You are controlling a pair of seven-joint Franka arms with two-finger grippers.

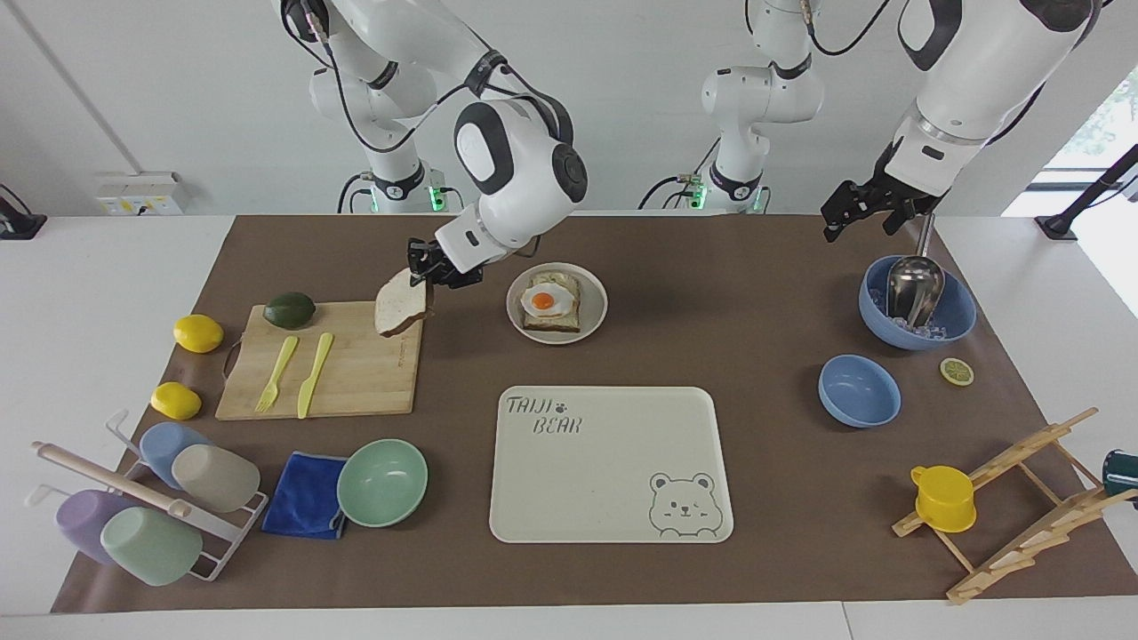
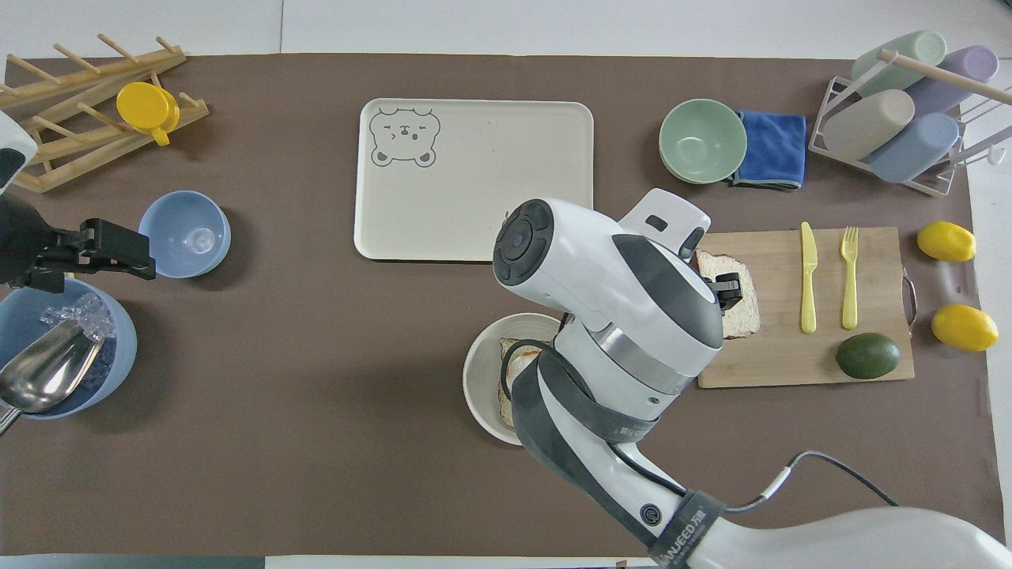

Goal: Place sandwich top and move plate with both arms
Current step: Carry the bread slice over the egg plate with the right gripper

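Brown paper covers the table (image 1: 711, 293), with white wall at the robots' end. In the facing view, the right gripper (image 1: 427, 265) hangs over the corner of the wooden cutting board (image 1: 356, 373) that is nearest to the plate. Its fingers are pressed together on one edge of the sandwich top (image 1: 399, 304), and the slice hangs tilted from them, lifted clear of the board. From the slice, the plate (image 1: 594, 293) lies at about 3 o'clock in this view, on the paper, well apart from it. On the plate rests the toast with a fried egg (image 1: 549, 302).

In the overhead view the right arm covers most of the plate (image 2: 482, 371), and the slice (image 2: 731, 300) shows over the board (image 2: 791, 356), just beside the yellow knife (image 2: 807, 276) and fork (image 2: 850, 276).

The left gripper (image 1: 867, 213) waits with its fingers spread wide and holds nothing. It is up over the table at the left arm's end, just above the big blue bowl (image 1: 951, 324) with a metal scoop (image 1: 914, 286) in it. From the plate, the cream tray (image 1: 613, 480) with 1 bear drawing lies at about 6 o'clock in the facing view.
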